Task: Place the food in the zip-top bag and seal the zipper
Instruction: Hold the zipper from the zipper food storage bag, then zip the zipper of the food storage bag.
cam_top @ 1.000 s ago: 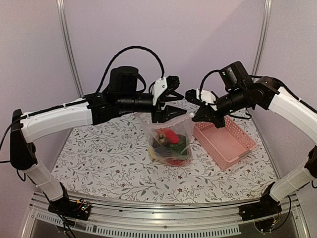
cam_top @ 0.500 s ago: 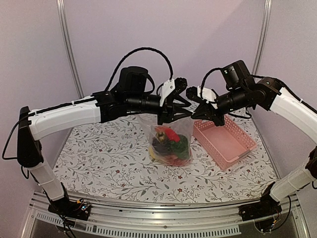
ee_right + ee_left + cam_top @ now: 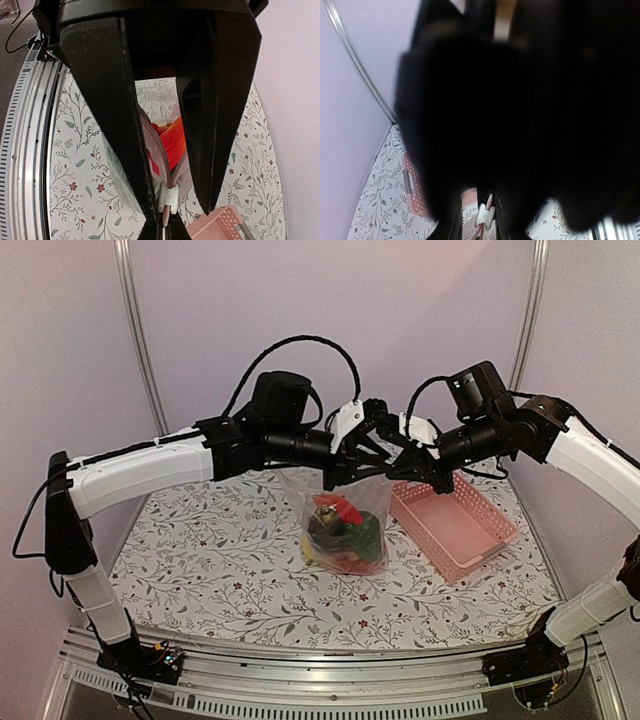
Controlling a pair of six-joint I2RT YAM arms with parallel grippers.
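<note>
The clear zip-top bag stands upright at the table's middle, with the food, red, green and dark pieces, inside it. My left gripper and right gripper meet tip to tip at the bag's top right corner. In the right wrist view the right gripper pinches the zipper strip just past a white slider, and red food shows below. The left wrist view is mostly blocked dark. Its gripper is still closing on the strip by the slider.
The pink slatted basket stands right of the bag, close under the right arm, and shows in both wrist views. The floral tablecloth lies around them. Metal frame posts stand at the back corners.
My left gripper has slid rightward along the bag's mouth until it meets the right gripper. The bag and the right gripper have stayed in place.
</note>
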